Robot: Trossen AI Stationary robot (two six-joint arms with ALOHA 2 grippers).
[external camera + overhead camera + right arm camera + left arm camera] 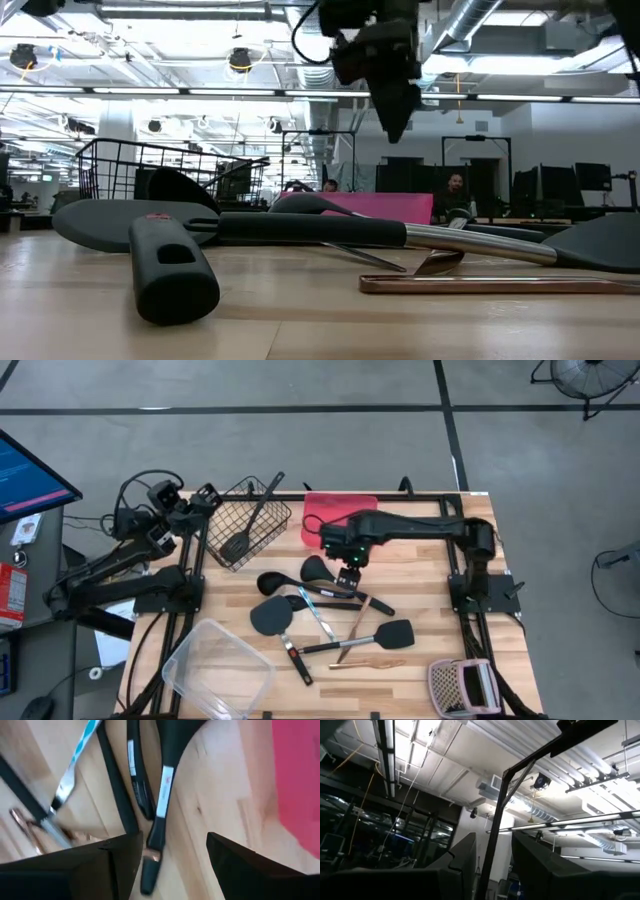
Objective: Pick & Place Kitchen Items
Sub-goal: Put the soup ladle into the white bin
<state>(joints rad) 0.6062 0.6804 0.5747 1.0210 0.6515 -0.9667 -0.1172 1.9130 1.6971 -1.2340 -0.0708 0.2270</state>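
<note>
While most of the kitchen items (322,610) lie loose on the middle of the wooden table (420,670), one black slotted turner (250,520) stands tilted in the black wire basket (262,532) at the far left of the table, its handle sticking out over the rim; on the table: two black ladles (290,580) side by side nearest the basket, a black spatula with a round head (270,617), a black turner with a squarish head (392,633) to its right, a slim silver piece (316,612) lying across them, copper sticks (368,660) at the near edge of the group, handles crossing and touching in several places; right gripper (349,568) hangs above the far end of the pile, just in front of the red tray (322,506), fingers (250,865) spread and empty, a black handle with a white label (161,815) visible on the wood between them; left gripper (158,495) parked off the table's far-left corner beside the basket, aimed up at the ceiling, fingers (465,855) parted with nothing between them; clear tub (215,668) at the near left corner; pinkish mesh item with a white part (462,685) at the near right corner; people (455,190) seated in the room beyond the table, seen in the low view.
</note>
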